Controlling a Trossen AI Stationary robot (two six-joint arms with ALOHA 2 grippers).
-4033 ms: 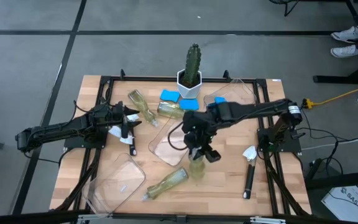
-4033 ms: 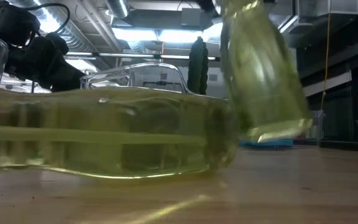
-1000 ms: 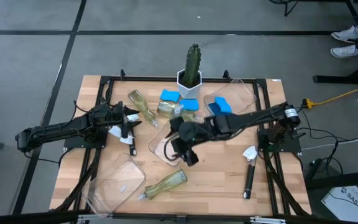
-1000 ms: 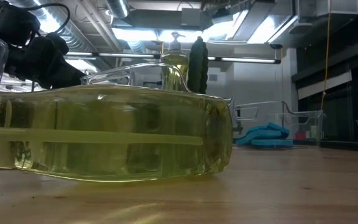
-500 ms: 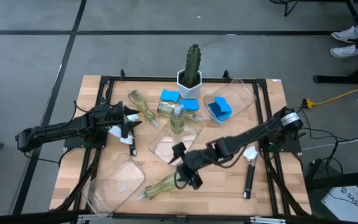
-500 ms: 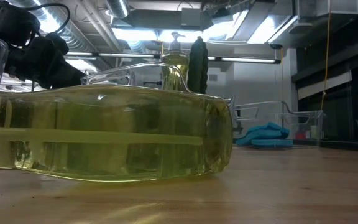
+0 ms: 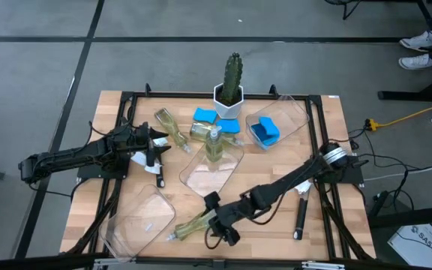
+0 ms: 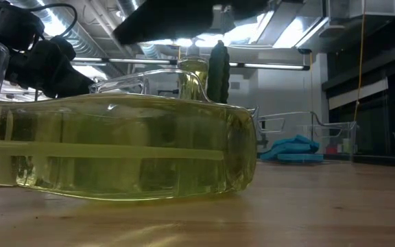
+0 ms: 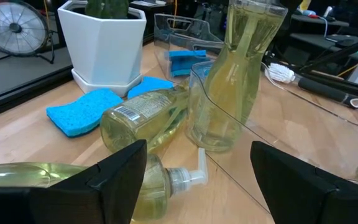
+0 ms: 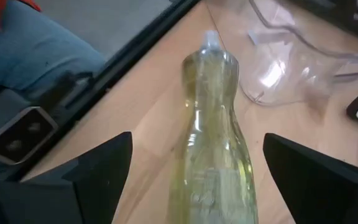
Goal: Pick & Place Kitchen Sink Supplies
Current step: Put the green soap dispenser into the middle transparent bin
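Note:
A clear bottle of yellow-green liquid (image 7: 193,223) lies on its side near the table's front edge, and it fills the low view (image 8: 115,147). My right gripper (image 7: 217,220) hovers open at its base end, one finger on each side (image 10: 201,180), touching nothing. A second bottle (image 7: 214,144) stands upright in the middle clear tray (image 7: 201,180). Two more bottles (image 7: 169,126) lie near the cactus, beside blue sponges (image 7: 205,115). My left gripper (image 7: 154,145) waits open at the left (image 9: 197,180).
A cactus in a white pot (image 7: 229,90) stands at the far edge. A clear tray (image 7: 295,116) at the far right holds a blue sponge (image 7: 264,130). Another tray (image 7: 137,221) lies at the front left. A black-handled brush (image 7: 301,210) lies at the right, another (image 7: 158,171) by my left gripper.
My right gripper has swung from over the middle tray toward the table's near edge and down, until its open fingers straddle the lying bottle. The upright bottle has been set down standing in the tray.

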